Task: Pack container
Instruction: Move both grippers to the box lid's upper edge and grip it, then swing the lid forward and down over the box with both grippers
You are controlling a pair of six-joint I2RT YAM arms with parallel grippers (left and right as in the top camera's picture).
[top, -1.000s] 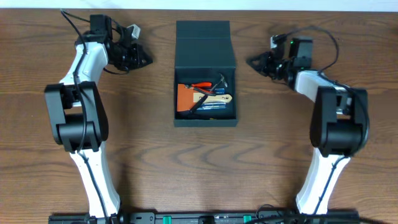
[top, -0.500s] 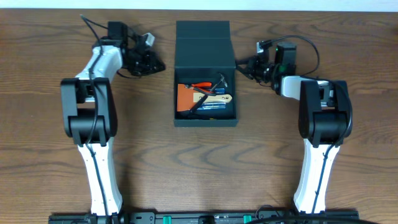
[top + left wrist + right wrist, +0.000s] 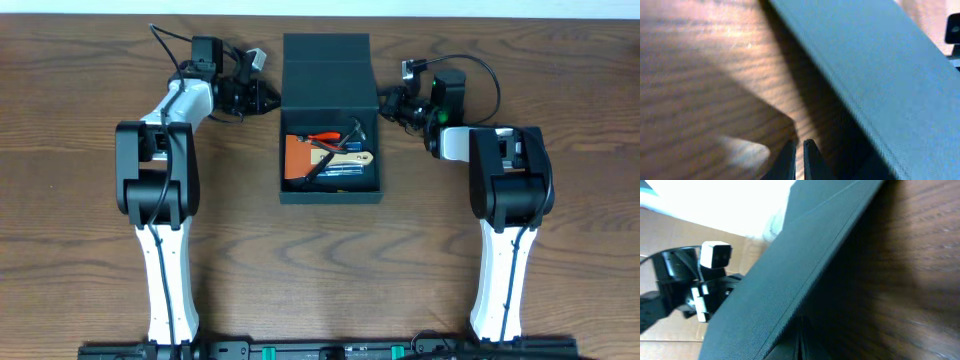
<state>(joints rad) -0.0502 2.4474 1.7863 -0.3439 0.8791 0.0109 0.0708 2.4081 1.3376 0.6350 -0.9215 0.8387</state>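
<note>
Left gripper (image 3: 268,97), fingers together, hovering at container (image 3: 330,196) 9 o'clock | right gripper (image 3: 385,103), same, at 3 o'clock | probably flanking to fold flap (image 3: 326,60)

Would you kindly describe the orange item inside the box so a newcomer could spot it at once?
Find the dark teal container in the middle of the wooden table. Inside it, against the wall nearer the left arm, lies a flat orange rectangle. It is the only broad orange piece; its neighbours are slim tools.
</note>
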